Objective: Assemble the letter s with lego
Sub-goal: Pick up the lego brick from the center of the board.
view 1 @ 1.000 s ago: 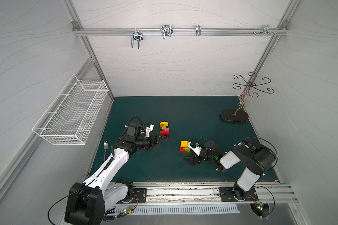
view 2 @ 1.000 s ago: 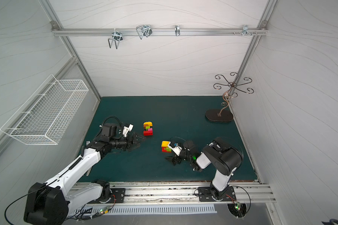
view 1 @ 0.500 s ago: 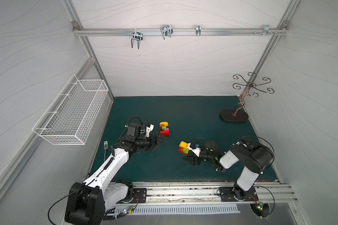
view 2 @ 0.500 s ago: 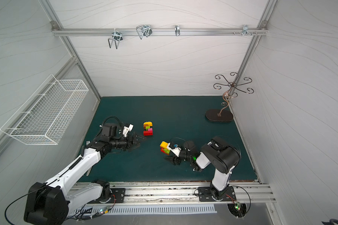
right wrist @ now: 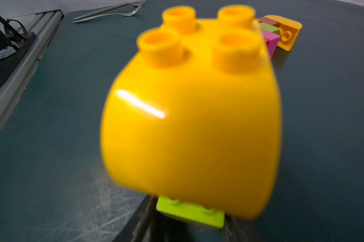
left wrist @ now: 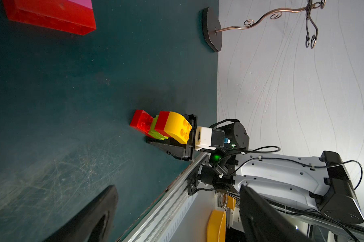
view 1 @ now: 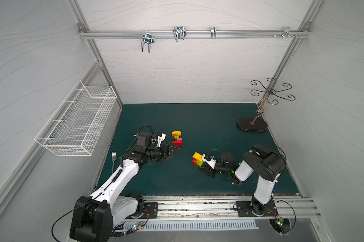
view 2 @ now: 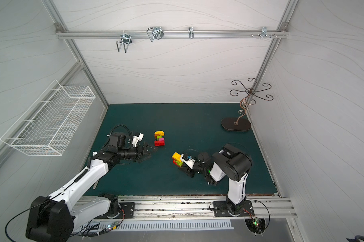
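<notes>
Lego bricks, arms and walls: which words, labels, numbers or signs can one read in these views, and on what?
No text is readable in any view.
Brick cluster: no print; studs too blurred close up.
Lego stack: no print visible.
White tag beside the rail: too small and blurred to read.

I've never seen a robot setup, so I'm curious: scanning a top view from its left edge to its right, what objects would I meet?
White wire basket → lego stack with a pink brick → yellow, red and green lego cluster → curly metal hook stand.
</notes>
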